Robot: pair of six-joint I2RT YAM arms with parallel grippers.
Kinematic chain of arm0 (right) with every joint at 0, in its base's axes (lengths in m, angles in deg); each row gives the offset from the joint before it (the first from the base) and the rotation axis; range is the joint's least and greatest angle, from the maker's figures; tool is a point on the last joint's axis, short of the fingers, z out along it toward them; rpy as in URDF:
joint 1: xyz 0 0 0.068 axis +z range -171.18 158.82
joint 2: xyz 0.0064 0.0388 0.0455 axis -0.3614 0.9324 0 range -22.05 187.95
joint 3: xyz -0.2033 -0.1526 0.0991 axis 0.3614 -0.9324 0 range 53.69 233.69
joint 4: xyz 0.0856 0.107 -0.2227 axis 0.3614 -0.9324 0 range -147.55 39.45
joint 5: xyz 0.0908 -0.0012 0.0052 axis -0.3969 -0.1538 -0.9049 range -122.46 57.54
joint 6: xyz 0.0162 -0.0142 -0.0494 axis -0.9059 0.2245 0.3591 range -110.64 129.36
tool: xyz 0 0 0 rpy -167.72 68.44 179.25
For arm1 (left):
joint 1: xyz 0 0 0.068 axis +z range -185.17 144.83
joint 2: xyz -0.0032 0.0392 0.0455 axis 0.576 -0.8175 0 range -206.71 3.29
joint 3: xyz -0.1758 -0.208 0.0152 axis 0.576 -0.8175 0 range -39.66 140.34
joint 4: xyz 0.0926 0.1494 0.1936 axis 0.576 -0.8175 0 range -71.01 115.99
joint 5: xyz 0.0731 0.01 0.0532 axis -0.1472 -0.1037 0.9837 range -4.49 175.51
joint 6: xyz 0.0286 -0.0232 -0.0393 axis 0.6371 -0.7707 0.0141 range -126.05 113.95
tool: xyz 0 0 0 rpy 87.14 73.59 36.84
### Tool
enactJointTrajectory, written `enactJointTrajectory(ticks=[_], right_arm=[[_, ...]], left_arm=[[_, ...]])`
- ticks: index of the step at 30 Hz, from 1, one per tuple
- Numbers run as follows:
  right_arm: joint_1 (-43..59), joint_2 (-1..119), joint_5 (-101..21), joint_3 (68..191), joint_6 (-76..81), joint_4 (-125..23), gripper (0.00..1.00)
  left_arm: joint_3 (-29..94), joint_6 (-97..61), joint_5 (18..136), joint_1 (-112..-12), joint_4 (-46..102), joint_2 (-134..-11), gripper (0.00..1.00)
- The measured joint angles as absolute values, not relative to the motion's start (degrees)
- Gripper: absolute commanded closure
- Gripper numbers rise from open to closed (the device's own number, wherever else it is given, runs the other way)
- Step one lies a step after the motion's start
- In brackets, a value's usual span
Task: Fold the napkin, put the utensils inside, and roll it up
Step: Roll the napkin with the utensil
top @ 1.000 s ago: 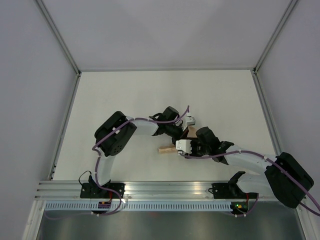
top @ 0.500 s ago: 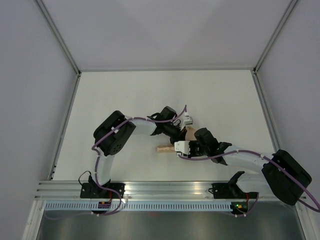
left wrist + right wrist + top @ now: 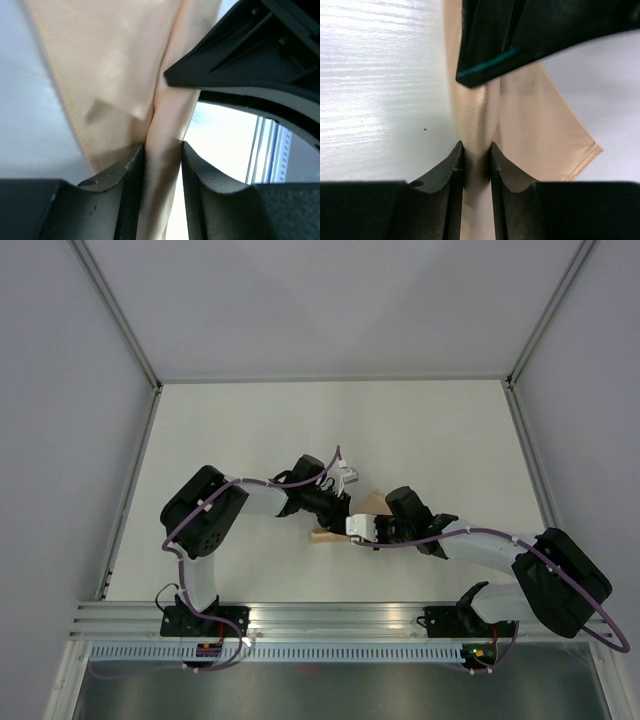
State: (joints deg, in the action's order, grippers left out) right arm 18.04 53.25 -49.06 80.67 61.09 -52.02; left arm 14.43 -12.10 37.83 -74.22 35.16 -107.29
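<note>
I work over a plain white table [image 3: 250,420], closed in by pale grey walls [image 3: 60,460] on its left, far and right sides, with aluminium posts [image 3: 115,310] rising from its two far corners. Along the table's near edge I see a ribbed aluminium rail [image 3: 330,618], then a slotted white strip [image 3: 330,651], then a dull grey metal sheet [image 3: 330,690].

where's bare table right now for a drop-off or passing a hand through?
Free: the whole far half of the table, from the arms to its far edge; the strip between the left arm and the table's left edge; the patch beyond the right arm. Crowded: centre, near side, where right gripper pinches the napkin and left gripper is opening around it.
</note>
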Motion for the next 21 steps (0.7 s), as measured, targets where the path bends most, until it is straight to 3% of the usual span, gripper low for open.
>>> enactJointTrajectory(ticks=[12,15,21], right_arm=[[10.34,66.04,-59.70,96.67,64.89,-69.55,1.00],[8.31,70.41,-62.87,101.80,66.27,-75.26,1.00],[5.45,77.36,-67.88,109.67,68.06,-84.46,1.00]], left_arm=[[-4.56,-22.70,57.96,-70.52,51.86,-87.47,0.54],[-9.37,-23.66,64.11,-70.50,57.39,-80.76,0.49],[-15.58,-19.46,76.17,-75.59,62.96,-68.61,0.47]])
